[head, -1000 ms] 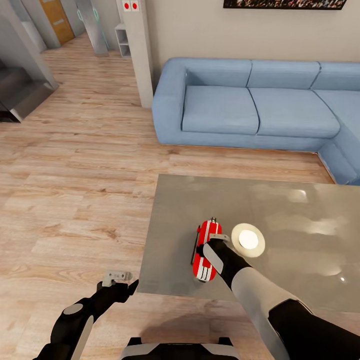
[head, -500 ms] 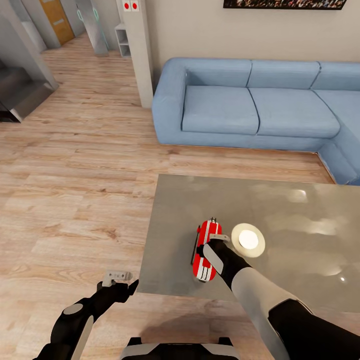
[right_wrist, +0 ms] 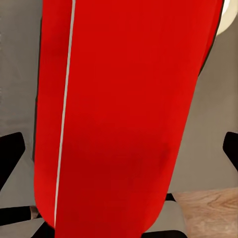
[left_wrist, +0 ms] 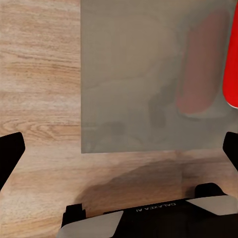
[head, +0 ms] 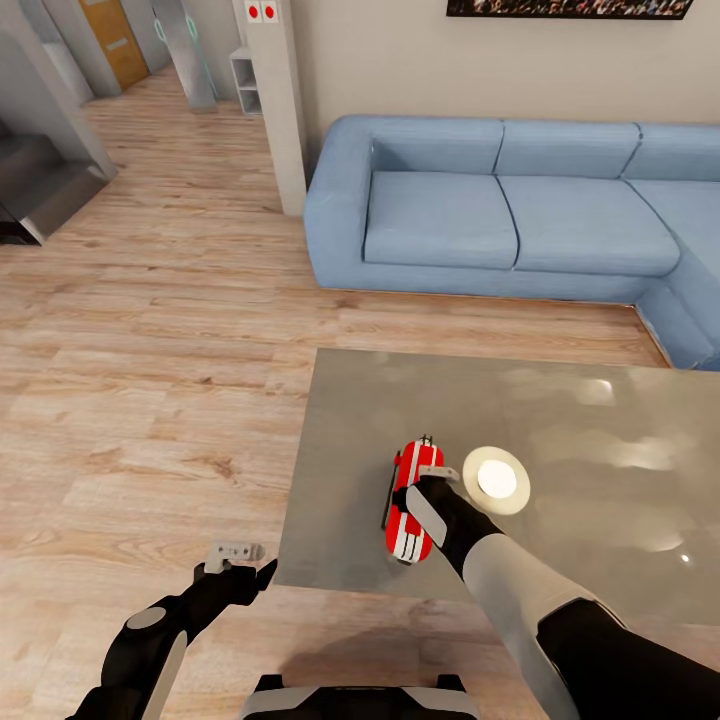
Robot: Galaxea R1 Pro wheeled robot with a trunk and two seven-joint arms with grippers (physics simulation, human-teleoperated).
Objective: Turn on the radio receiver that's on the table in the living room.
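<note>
The red radio receiver (head: 403, 530) with white stripes lies flat on the glossy grey table (head: 560, 400), near its front left corner, with the black antenna stub pointing away from me. My right gripper (head: 428, 488) hangs directly over it. In the right wrist view the radio's red face (right_wrist: 124, 109) lies very close, between the two widely spread fingers, so this gripper is open. I cannot tell whether it touches the radio. My left gripper (head: 245, 565) is open and empty, low over the floor just off the table's corner (left_wrist: 134, 74). The radio's red edge (left_wrist: 232, 64) shows beyond that corner.
A pale round disc (head: 497, 480) sits on the table just right of the radio. The blue corner sofa (head: 500, 210) runs behind the table and along its right. Light wood floor (head: 150, 400) spreads to the left, with a white pillar (head: 275, 100) and stairs (head: 40, 180) further back.
</note>
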